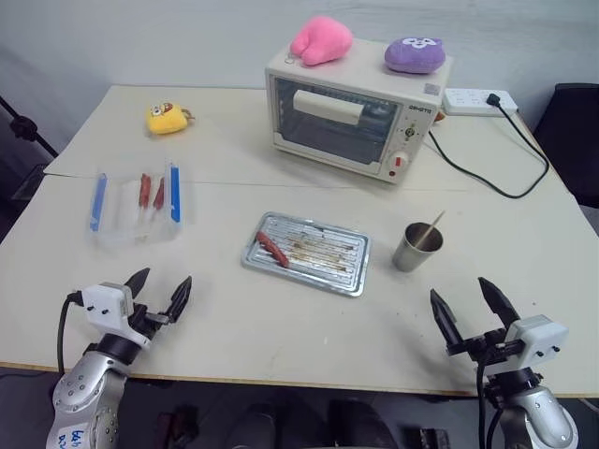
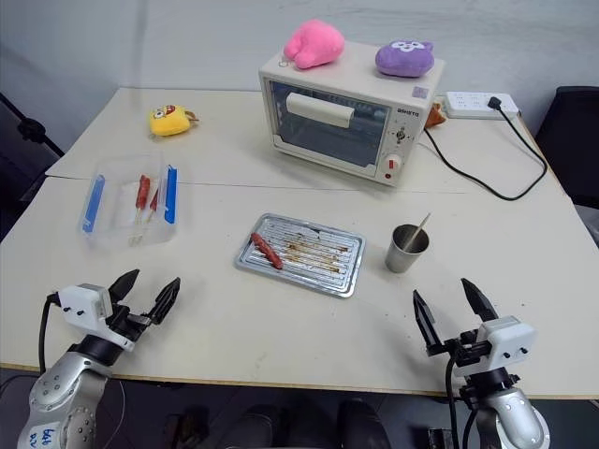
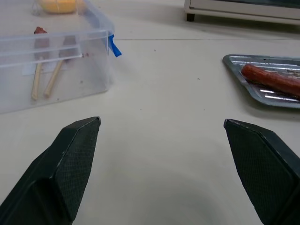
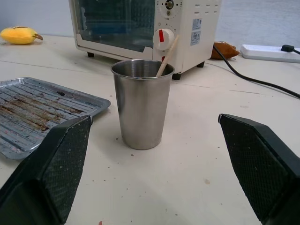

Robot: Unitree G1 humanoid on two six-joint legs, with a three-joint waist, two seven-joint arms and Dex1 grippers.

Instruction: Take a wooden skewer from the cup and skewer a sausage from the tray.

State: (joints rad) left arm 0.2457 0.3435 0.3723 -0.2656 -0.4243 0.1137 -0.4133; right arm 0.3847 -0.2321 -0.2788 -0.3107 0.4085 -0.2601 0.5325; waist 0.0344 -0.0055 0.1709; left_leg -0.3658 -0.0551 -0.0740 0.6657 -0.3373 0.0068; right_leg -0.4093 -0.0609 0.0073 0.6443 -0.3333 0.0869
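I see both arms low at the near edge of the table (image 1: pixel 281 346), nothing in either tool. Left gripper (image 1: pixel 161 292) has its fingers spread wide apart and holds nothing; it hovers over bare tabletop, well short of the clear plastic box (image 1: pixel 136 206). Right gripper (image 1: pixel 471 304) is also spread wide and holds nothing, just on my side of the cup (image 1: pixel 416 247), not touching it.

The cup stands upright right of the tray (image 1: pixel 307 253), near it but apart. One wooden skewer (image 1: pixel 431 228) leans inside the cup, its tip sticking out over the rim toward the toaster oven (image 1: pixel 356 110). In the right wrist view the cup sits centred between the two fingers, with the skewer slanting up out of it.

The sausage (image 1: pixel 272 249) lies on the left end of the tray, slanted, on the ridged bottom. Brown grease smears run across the rest of the tray. In the left wrist view the sausage shows at the tray's near corner.

The box holds two skewered sausages (image 1: pixel 152 194) between its blue sides. A pink plush (image 1: pixel 321 40) and a purple plush (image 1: pixel 415 55) sit on top of the oven, a yellow plush (image 1: pixel 168 119) lies on the far left of the table, and a power strip (image 1: pixel 479 101) lies to the right of the oven with its black cable (image 1: pixel 496 187) running across the table.
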